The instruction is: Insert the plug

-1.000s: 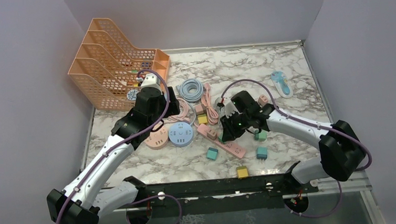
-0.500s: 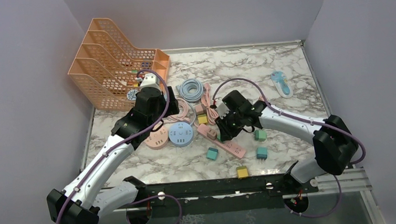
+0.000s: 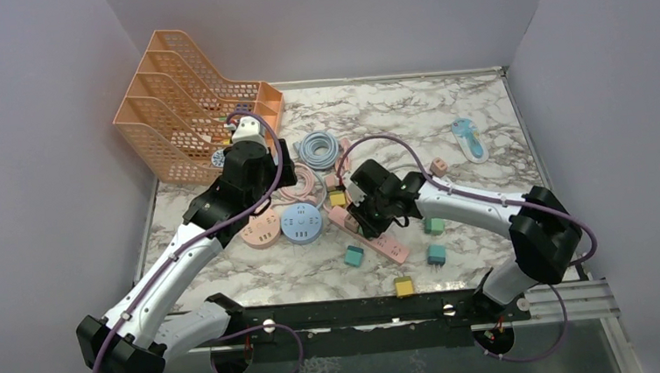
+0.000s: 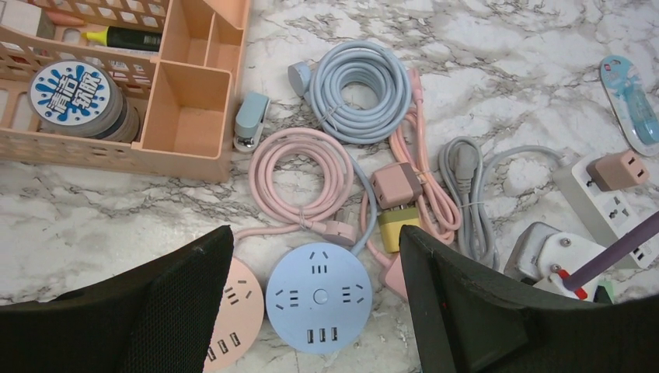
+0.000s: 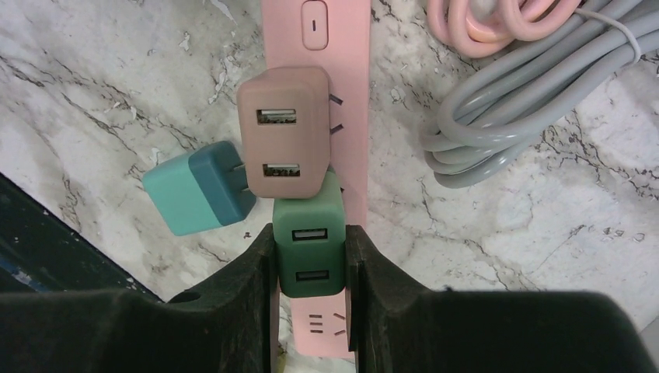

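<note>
Left arm: claw (image 4: 315,233) hangs wide open and empty above the bench (image 4: 505,47). The round blue socket hub (image 4: 317,299) lies directly beneath its gap, and a round pink hub (image 4: 233,326) sits just left of that. This arm is well apart from the work and is judged idle for now.

Right arm is the nearer one: claw (image 5: 309,249) is clamped on the two sides of a green USB charger plug (image 5: 309,233), USB face toward the camera, prongs hidden. To its left a teal adaptor (image 5: 194,190) lies loose on the marble. A mauve charger (image 5: 281,144) stands on the pink power strip (image 5: 315,47), touching the green plug's far edge.

The strip's long axis runs straight away from the claw, under the plug. Whether the prongs are seated cannot be told; judged a straight push down onto the strip. Grey cable (image 5: 497,101) is coiled to the right.
</note>
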Controlling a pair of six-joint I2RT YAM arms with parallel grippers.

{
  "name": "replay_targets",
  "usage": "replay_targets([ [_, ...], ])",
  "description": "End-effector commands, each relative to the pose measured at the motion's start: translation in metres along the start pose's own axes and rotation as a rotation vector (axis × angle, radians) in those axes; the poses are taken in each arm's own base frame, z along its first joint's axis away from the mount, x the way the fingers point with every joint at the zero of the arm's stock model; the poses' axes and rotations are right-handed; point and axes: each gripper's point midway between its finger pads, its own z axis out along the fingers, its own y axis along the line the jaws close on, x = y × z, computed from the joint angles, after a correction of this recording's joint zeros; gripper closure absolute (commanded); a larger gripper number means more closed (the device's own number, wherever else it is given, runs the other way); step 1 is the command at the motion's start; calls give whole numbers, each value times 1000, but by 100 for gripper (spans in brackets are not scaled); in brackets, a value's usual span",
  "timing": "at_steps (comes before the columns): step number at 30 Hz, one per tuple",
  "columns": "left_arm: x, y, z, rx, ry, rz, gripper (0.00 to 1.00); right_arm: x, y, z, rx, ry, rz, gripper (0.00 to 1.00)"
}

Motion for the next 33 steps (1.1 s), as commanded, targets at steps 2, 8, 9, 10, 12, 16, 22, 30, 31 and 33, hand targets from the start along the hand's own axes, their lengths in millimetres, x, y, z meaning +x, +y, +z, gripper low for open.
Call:
replay_targets([
  [2, -23, 2, -4, -22, -66, 19, 20, 9, -8, 28, 122, 39, -7, 99],
  [8, -37, 2, -9, -30, -101, 23, 20, 10, -7, 38, 158, 13, 34, 99],
  [9, -39, 2, -9, -30, -105, 26, 19, 9, -8, 39, 165, 9, 42, 99],
  [10, -40, 2, -10, -32, -109, 26, 19, 9, -8, 41, 172, 6, 50, 99],
  [12, -44, 2, -11, -34, -118, 29, 19, 9, -8, 44, 197, 0, 64, 99],
  [16, -53, 2, -14, -35, -141, 30, 19, 6, -1, 55, 202, -52, 109, 99],
  [22, -61, 4, -17, -43, -167, 33, 19, 35, 12, 91, 152, 36, 176, 99],
  [30, -60, 6, -17, -49, -167, 31, 18, 55, 12, 109, 167, 103, 241, 99],
  [31, -61, 5, -17, -46, -168, 30, 17, 42, 13, 102, 161, 64, 239, 99],
  [33, -62, 4, -17, -42, -169, 30, 17, 13, 14, 84, 159, -13, 234, 99],
])
